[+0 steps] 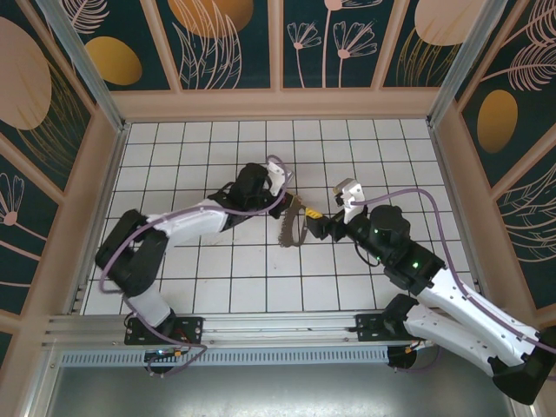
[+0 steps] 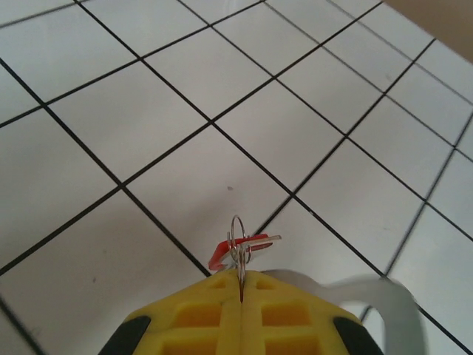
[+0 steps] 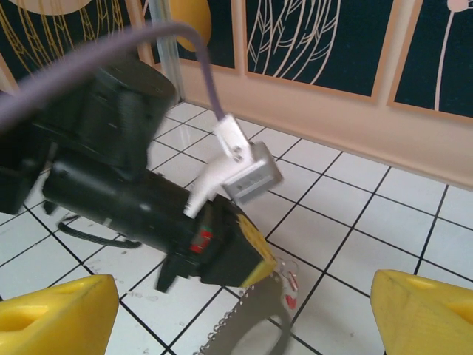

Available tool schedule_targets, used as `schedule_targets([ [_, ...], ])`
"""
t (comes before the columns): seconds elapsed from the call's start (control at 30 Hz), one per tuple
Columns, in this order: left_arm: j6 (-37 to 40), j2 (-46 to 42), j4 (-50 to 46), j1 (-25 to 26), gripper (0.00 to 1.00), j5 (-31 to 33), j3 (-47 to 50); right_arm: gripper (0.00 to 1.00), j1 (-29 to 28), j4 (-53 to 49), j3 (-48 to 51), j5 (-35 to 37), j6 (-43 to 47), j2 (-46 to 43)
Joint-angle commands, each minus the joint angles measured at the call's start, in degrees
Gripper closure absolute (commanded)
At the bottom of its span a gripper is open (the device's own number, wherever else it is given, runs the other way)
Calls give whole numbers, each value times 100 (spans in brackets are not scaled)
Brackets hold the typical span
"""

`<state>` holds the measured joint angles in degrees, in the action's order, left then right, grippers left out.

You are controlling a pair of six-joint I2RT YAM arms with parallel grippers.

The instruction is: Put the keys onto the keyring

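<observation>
Left jaws pinch the hanging keyring, the key dangling right at their tips; right jaws gape wide, holding nothing; threading looks nearly done, though unconfirmed; setting down is left.

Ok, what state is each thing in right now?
Left hand: shut, pinching the keyring.
Right hand: open, holding nothing.
Keyring: hanging from the left hand.
Red-tag key: at the left fingertips; whether it's threaded on, can't tell.
</observation>
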<state>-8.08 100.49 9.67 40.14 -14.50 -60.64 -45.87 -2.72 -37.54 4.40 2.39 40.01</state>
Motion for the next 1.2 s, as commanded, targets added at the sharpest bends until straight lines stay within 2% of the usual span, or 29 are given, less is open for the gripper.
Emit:
schedule_targets([
  [0.0,-126,598,27,-65,100,8,-384,11,85,228,70,-79,-68,-149],
  [0.2,-314,1336,168,-90,100,-121,-691,11,147,177,192,-15,-150,-281],
  [0.27,-390,1373,205,-94,94,-106,-634,11,181,162,210,24,-169,-318],
  [0.33,-433,1347,177,-94,78,-63,-599,11,213,162,221,50,-186,-323],
  [0.47,-488,921,54,-90,57,53,-413,11,257,120,216,195,-237,-309],
  [0.5,-476,752,-13,-93,37,73,-344,11,264,80,227,283,-259,-309],
  [0.53,-469,539,-42,-96,20,50,-218,10,279,40,234,380,-302,-310],
  [0.63,-564,-275,136,-87,2,-109,351,4,344,-88,325,582,-434,-359],
  [0.77,-723,-1477,339,-90,1,-36,1166,1,632,-194,520,825,-737,-402],
  [0.9,-641,-2601,331,-98,1,673,1834,1,1267,48,941,844,-867,-520],
  [1.03,-870,-3867,762,-99,1,2089,2604,1,2230,690,1391,871,-929,-620],
  [1.13,-584,-4559,978,-108,1,3159,3085,1,3001,1497,1769,434,-1060,-681],
  [1.17,-337,-4666,1042,-118,1,3278,3199,1,3161,1800,1922,373,-1117,-728],
])
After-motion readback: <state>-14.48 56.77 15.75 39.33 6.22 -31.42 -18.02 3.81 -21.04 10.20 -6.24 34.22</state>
